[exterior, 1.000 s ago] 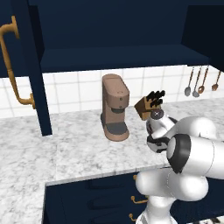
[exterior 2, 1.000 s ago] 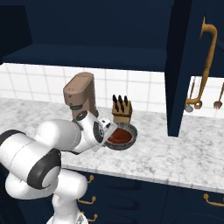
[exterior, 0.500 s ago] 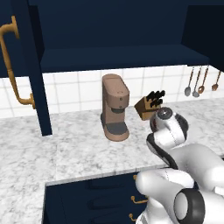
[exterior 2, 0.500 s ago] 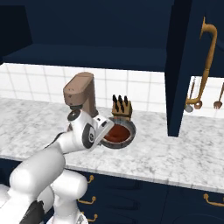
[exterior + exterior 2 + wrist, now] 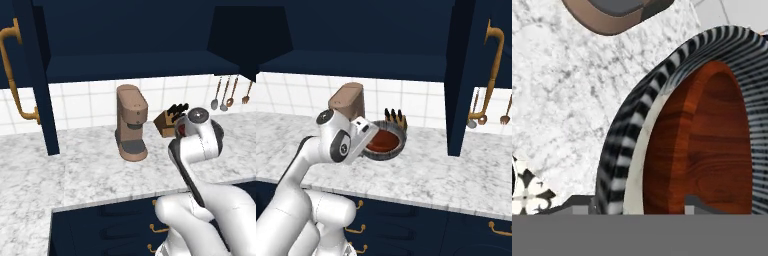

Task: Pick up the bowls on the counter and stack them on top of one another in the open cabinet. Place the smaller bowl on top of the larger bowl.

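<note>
My gripper [image 5: 370, 140] is shut on the rim of the larger bowl [image 5: 387, 143], which has the smaller reddish-brown bowl inside it and a dark striped outside. The bowl hangs tilted above the marble counter [image 5: 421, 175], in front of the knife block. In the hand view the bowl [image 5: 702, 145] stands on edge, and the gripper [image 5: 639, 206] has one finger outside the wall and one inside. From the left base view the hand [image 5: 197, 125] hides most of the bowl [image 5: 181, 131]. The open navy cabinet [image 5: 130, 65] with its shelf [image 5: 356, 62] lies above. A black-and-white patterned piece [image 5: 524, 192] shows at the hand view's lower left.
A brown coffee machine [image 5: 132, 122] and a knife block [image 5: 169, 120] stand against the tiled wall. The cabinet doors [image 5: 37, 75] [image 5: 466, 75] hang open with brass handles [image 5: 493, 65]. Utensils [image 5: 227, 92] hang on the wall at the right. Navy drawers [image 5: 406, 225] run under the counter.
The hand has lifted the bowl a little off the counter and tilted it, while the arm's elbow has swung down and back. Its hold on the rim is unchanged.
</note>
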You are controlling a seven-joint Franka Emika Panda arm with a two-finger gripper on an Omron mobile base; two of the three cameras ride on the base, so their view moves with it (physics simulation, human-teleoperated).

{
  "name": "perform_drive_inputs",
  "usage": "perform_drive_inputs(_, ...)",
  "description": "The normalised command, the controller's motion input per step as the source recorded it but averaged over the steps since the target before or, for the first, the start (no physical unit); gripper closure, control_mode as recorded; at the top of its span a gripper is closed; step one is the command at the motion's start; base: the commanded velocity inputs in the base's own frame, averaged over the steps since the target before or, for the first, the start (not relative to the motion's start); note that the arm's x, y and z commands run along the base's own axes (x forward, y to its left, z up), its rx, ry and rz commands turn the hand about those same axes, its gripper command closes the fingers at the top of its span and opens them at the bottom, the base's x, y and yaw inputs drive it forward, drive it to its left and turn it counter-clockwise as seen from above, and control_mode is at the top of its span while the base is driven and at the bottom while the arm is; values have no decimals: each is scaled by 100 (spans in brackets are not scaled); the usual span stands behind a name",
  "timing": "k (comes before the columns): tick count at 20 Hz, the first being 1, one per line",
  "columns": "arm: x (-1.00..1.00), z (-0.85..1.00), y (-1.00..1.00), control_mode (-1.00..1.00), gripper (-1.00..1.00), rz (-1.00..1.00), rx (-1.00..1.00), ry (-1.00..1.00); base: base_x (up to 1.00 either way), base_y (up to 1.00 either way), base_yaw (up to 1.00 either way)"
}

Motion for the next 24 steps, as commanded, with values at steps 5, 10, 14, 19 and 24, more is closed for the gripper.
perform_drive_inputs(5, -85, 100, 27, -100, 100, 0, 0, 0, 0, 0, 0)
perform_drive_inputs(10, -75, 100, 35, -100, 100, 0, 0, -1, 0, 0, 0)
perform_drive_inputs(14, -68, 100, 39, -100, 100, 0, 0, -7, 0, 0, 0)
perform_drive_inputs(19, -59, 100, 34, -100, 100, 0, 0, -3, 0, 0, 0)
perform_drive_inputs(24, -56, 100, 27, -100, 100, 0, 0, 0, 0, 0, 0)
